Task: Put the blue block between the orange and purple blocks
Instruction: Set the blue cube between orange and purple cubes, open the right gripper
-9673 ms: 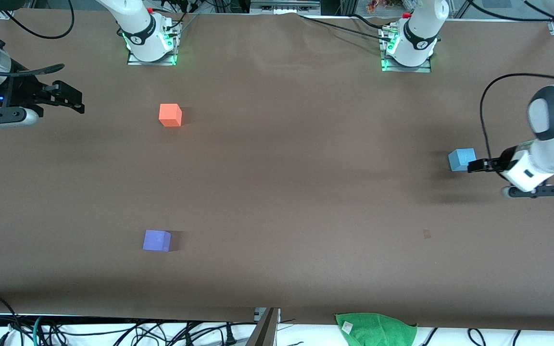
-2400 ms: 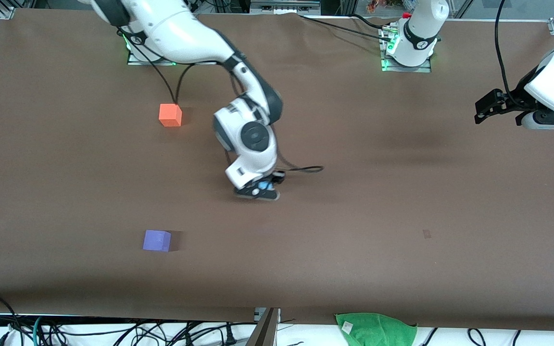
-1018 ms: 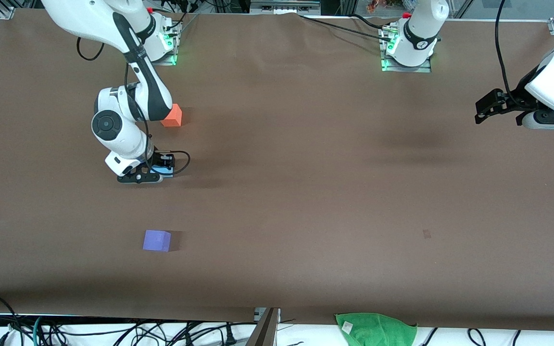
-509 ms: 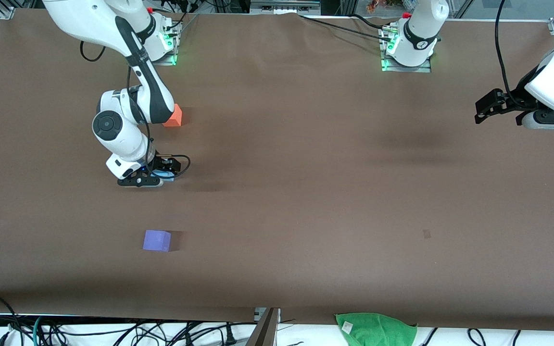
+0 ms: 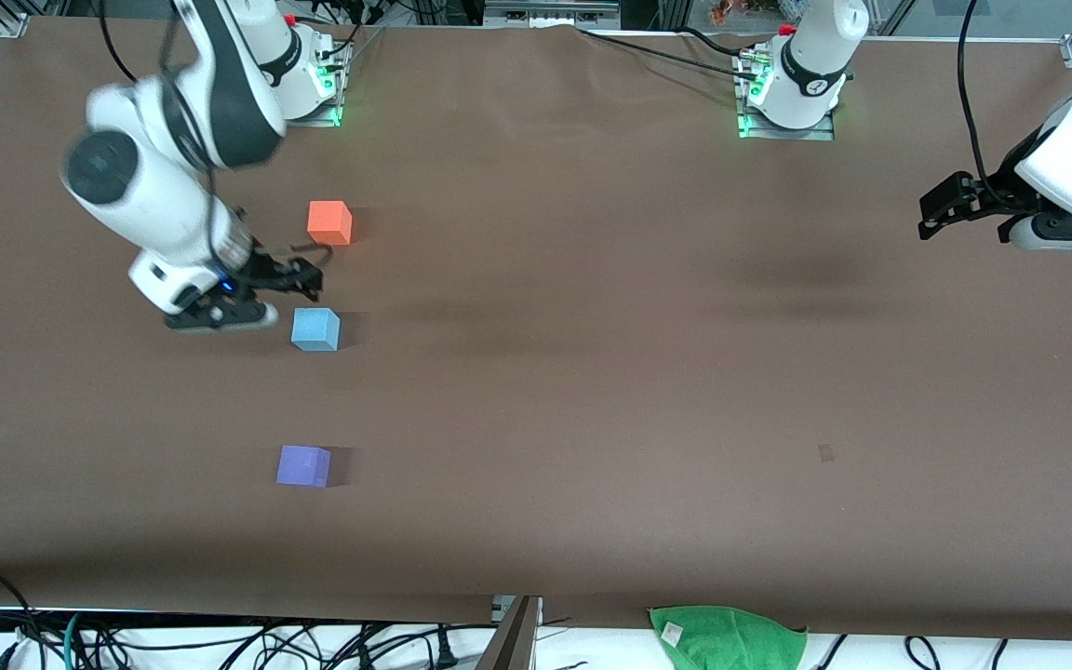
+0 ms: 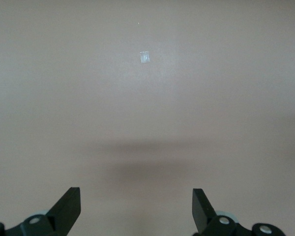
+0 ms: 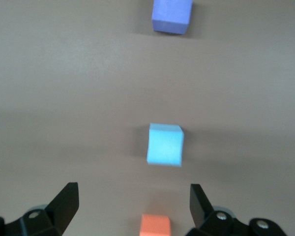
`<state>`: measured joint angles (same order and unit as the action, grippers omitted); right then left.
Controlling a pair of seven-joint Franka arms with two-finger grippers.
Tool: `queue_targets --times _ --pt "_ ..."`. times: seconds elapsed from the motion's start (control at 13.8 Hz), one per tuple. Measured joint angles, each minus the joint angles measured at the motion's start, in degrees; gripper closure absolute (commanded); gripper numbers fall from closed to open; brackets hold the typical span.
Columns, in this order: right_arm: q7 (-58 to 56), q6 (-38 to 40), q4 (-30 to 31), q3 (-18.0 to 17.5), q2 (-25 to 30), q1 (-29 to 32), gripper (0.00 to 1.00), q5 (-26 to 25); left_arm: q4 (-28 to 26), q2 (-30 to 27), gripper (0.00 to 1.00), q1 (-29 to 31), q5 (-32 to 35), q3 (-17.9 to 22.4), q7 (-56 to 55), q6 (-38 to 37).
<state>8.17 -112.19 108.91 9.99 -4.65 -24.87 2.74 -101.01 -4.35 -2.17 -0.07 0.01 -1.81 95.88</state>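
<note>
The blue block [image 5: 315, 329] [image 7: 165, 144] rests free on the brown table, in line between the orange block [image 5: 329, 222] [image 7: 155, 225] and the purple block [image 5: 303, 465] [image 7: 172, 15], which lies nearer to the front camera. My right gripper [image 5: 299, 276] [image 7: 133, 196] hangs open and empty in the air over the table between the orange and blue blocks, touching neither. Toward the left arm's end of the table my left gripper [image 5: 934, 207] [image 6: 136, 200] waits open over bare table, holding nothing.
A green cloth [image 5: 728, 636] lies at the table's edge closest to the front camera. Cables run along that edge. A small pale mark [image 6: 145, 57] shows on the table under the left gripper.
My right gripper has opened, let go of the blue block and risen away toward the orange block. The blue block now stands alone. The left arm has risen and moved aside.
</note>
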Motion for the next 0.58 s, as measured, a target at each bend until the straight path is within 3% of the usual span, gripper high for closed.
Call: queue_targets --times 0.22,0.44,0.58 --pt "-0.18 14.22 -9.1 -1.27 2.04 1.5 0.0 -0.46 0.01 0.0 0.0 -0.03 0.0 -0.02 0.0 -0.09" --pt "-0.38 16.46 -11.96 -9.42 2.3 10.15 0.0 -0.67 0.01 0.0 0.0 -0.07 0.0 -0.05 0.0 -0.2" --pt "-0.43 16.54 -12.8 -10.36 2.42 11.62 0.0 -1.0 0.01 0.0 0.0 -0.08 0.0 -0.06 0.0 -0.22"
